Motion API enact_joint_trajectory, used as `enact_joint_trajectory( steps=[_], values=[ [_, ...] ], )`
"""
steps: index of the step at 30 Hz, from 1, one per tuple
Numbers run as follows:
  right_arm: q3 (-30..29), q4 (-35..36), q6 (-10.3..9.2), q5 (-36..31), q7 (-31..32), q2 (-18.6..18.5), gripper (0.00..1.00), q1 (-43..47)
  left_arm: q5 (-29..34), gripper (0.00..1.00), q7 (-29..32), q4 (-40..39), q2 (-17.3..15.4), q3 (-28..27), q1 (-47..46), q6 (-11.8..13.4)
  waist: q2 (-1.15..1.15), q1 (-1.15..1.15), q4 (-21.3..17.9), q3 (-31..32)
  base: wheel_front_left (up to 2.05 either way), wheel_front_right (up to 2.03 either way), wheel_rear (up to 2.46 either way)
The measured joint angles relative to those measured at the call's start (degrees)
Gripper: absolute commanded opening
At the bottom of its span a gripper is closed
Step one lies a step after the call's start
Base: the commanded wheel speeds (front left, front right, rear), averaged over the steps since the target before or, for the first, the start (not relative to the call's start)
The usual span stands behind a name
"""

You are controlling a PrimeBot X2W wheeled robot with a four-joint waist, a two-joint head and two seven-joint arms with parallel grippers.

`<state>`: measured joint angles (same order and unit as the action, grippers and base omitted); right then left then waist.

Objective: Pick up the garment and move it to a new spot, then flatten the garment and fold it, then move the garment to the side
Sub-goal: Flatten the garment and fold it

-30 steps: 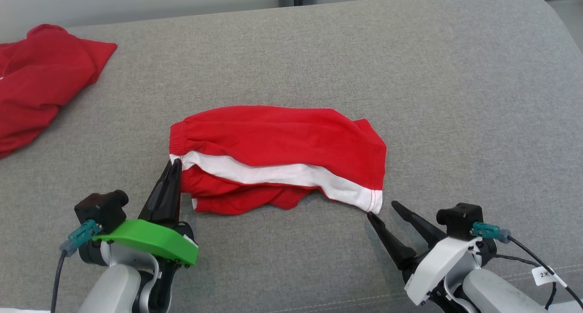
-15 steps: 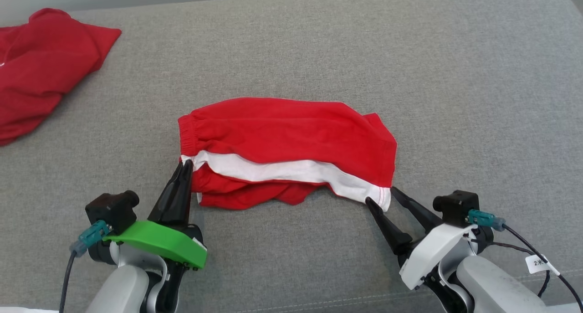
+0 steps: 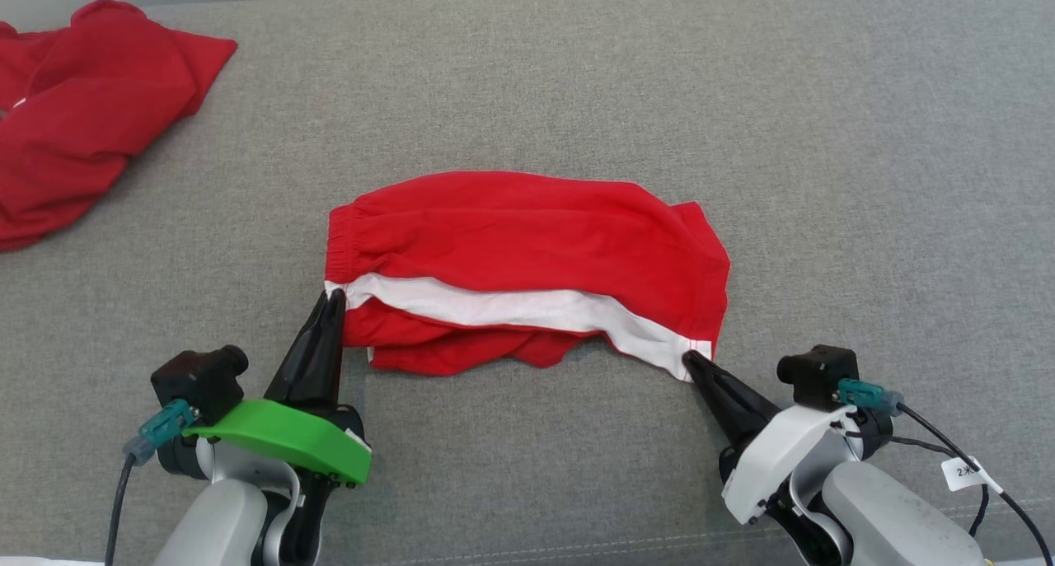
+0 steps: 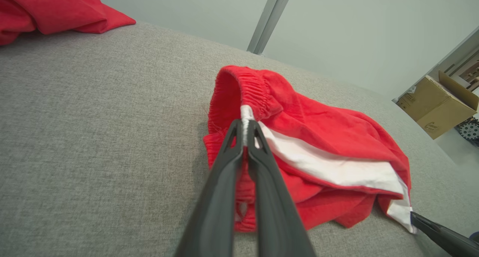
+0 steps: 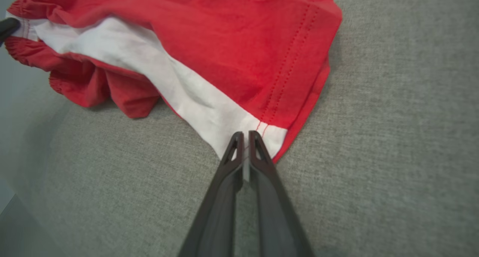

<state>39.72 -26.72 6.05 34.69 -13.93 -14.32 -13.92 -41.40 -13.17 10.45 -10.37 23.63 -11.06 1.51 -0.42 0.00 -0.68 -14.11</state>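
A crumpled red cloth heap [image 3: 74, 113] sits well left of the red shorts with a white side stripe [image 3: 527, 236], which lie on the grey woven cushion [image 3: 824, 179]. The left gripper [image 3: 335, 296] pinches the shorts' left waistband end. The right gripper [image 3: 689, 356] is clamped on their right hem corner, on the stripe.

I'm looking at a pair of red shorts [image 3: 527, 236] with a white side stripe [image 3: 511, 306], lying near the middle of the grey cushion [image 3: 824, 137]. They lie sideways across it, folded leg over leg. The gathered elastic waistband [image 3: 339, 240] points toward the cushion's left end and the stitched leg hem [image 3: 715, 302] toward its right. The upper layer is fairly smooth. The lower layer bunches out toward the cushion's near edge.
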Motion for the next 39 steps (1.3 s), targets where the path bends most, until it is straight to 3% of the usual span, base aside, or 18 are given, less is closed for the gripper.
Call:
enact_joint_trajectory(
  steps=[15,16,17,18,19,39],
  values=[
    [-1.6,-1.2,0.47,0.1,-0.2,0.0,0.0,-1.1,0.0,0.0,-0.1,0.3,0.1,-0.8,0.0,-0.1,0.0,0.0,-0.4,0.3,0.0,0.0,0.0],
    [-1.6,-1.3,0.47,0.1,-0.2,0.0,0.3,-1.1,0.0,0.0,-0.1,0.3,0.2,-0.8,0.0,-0.1,0.0,0.0,-0.4,0.3,0.0,0.0,0.0],
    [-1.6,-1.4,0.48,0.1,-0.2,0.0,0.44,-1.1,0.0,0.0,-0.1,0.4,0.2,-0.7,0.0,-0.1,0.0,0.0,-0.4,0.4,0.0,0.0,0.0],
    [-1.5,-1.5,0.48,0.1,-0.2,-0.1,0.93,-1.1,0.0,0.0,-0.1,0.4,0.3,-0.7,0.0,-0.1,0.0,0.0,-0.4,0.4,0.0,0.0,0.0],
    [-1.3,-1.5,0.48,-0.1,-0.2,-0.1,1.0,-1.0,0.0,0.0,-0.1,0.4,0.4,-0.7,0.0,-0.2,0.0,0.0,-0.3,0.4,0.0,0.0,0.0],
    [0.8,0.6,0.42,-9.6,-0.5,-1.0,1.0,0.6,0.0,0.0,-0.6,1.1,0.6,-0.5,0.0,-0.3,0.0,0.0,-0.4,0.1,0.0,0.0,0.0]
  ],
)
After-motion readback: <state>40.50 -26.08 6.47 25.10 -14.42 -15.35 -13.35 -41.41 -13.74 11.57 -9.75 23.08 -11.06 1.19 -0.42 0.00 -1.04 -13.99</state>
